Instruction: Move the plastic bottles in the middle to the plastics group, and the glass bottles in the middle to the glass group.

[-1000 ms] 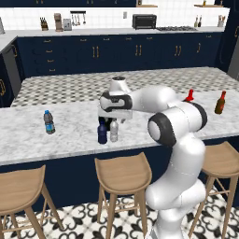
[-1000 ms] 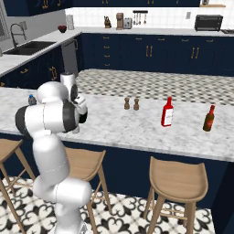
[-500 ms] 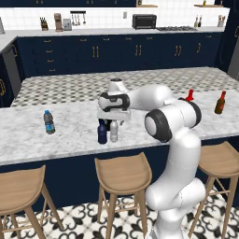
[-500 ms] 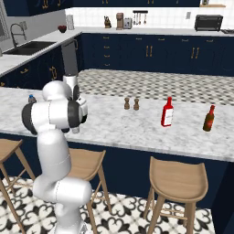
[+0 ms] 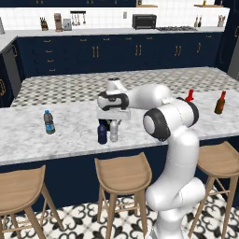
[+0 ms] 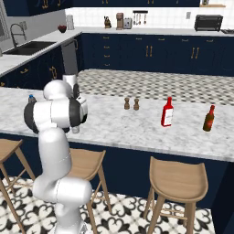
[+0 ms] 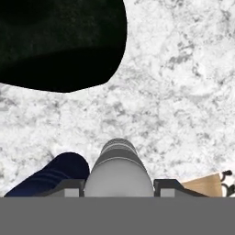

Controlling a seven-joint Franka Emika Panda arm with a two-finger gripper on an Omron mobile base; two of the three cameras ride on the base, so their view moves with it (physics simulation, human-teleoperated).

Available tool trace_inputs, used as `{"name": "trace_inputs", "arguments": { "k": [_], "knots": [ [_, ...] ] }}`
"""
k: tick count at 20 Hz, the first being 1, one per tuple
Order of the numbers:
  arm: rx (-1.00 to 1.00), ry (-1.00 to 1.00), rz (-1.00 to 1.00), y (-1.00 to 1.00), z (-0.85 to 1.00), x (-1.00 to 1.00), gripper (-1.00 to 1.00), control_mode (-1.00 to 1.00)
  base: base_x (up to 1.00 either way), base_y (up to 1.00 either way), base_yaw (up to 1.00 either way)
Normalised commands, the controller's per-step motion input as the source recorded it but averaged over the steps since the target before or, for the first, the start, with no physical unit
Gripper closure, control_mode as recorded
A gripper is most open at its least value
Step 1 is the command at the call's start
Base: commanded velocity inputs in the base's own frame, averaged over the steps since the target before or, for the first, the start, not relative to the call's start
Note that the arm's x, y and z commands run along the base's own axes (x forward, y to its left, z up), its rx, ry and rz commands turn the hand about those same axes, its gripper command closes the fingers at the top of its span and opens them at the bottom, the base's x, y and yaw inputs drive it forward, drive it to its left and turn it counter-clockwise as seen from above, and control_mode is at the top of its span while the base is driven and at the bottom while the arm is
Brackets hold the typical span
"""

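The gripper (image 7: 119, 186) has come down from above the middle bottles and its fingers have just pulled in to pinch the silver bottle (image 5: 114, 131), which stands on the counter (image 5: 70, 135) right beside the navy bottle (image 5: 102, 133), so it looks ready to lift.

Navy bottle (image 7: 48, 176), silvery bottle (image 7: 118, 170) – white-grey marbled counter (image 7: 183, 92)

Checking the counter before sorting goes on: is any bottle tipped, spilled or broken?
Nothing stands out. The navy bottle and silvery bottle stand upright side by side under the gripper; the water bottle, red bottle and brown bottle are upright too.
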Motion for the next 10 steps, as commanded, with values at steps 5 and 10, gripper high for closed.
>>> {"name": "trace_inputs", "arguments": {
  "k": [5,10],
  "knots": [
    [-0.01,0.00,0.00,-0.21,0.05,-0.37,1.00,-1.00,0.00,0.00,0.00],
    [0.00,-0.01,0.00,-0.28,0.27,-0.67,1.00,-1.00,0.00,0.00,0.00]
  ]
}}
